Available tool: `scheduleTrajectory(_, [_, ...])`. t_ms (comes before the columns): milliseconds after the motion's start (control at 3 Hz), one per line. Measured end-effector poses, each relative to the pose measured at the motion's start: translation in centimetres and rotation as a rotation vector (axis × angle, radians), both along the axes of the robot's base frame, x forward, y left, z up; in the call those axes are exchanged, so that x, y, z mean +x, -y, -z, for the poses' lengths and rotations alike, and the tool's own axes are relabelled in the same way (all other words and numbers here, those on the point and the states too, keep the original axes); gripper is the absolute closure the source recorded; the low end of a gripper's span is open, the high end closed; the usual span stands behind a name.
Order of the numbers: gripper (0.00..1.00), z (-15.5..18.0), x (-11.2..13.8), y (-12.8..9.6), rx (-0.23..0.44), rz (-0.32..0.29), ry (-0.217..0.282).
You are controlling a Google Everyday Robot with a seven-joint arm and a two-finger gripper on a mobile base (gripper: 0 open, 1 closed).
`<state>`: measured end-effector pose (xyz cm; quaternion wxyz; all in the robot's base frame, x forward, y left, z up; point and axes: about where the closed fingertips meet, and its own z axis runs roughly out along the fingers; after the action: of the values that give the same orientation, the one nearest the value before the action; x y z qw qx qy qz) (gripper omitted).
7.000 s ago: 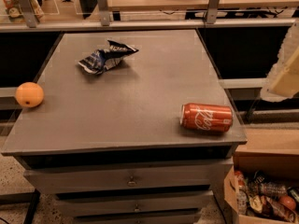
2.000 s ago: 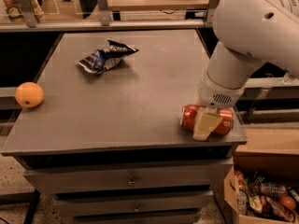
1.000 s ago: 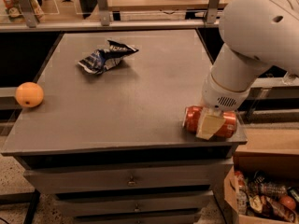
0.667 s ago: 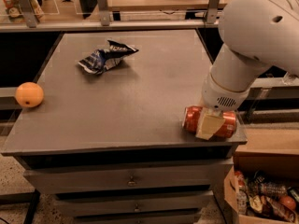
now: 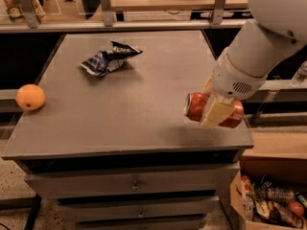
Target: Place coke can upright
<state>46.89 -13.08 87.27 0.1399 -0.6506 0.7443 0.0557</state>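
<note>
We see the red aluminium coke can (image 5: 195,107) on its side at the grey worktop's (image 5: 144,80) right front corner. Its long axis is near level and its silver top faces left. The gripper (image 5: 215,114) reaches in from the upper right, cream fingers (image 5: 213,117) clamped across the can's middle. The axis must turn vertical.
</note>
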Motion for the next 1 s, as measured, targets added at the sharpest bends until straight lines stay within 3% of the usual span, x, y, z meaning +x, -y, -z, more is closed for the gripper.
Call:
scheduleTrajectory(333, [1.00, -3.53, 0.21, -1.14, 0.091, -0.065, 0.055])
scheduleTrajectory(667, [1.00, -3.53, 0.21, -1.15, 0.091, -0.065, 0.055])
scheduleTrajectory(1000, [1.00, -3.27, 0.60, -0.85, 0.192, -0.069, 0.064])
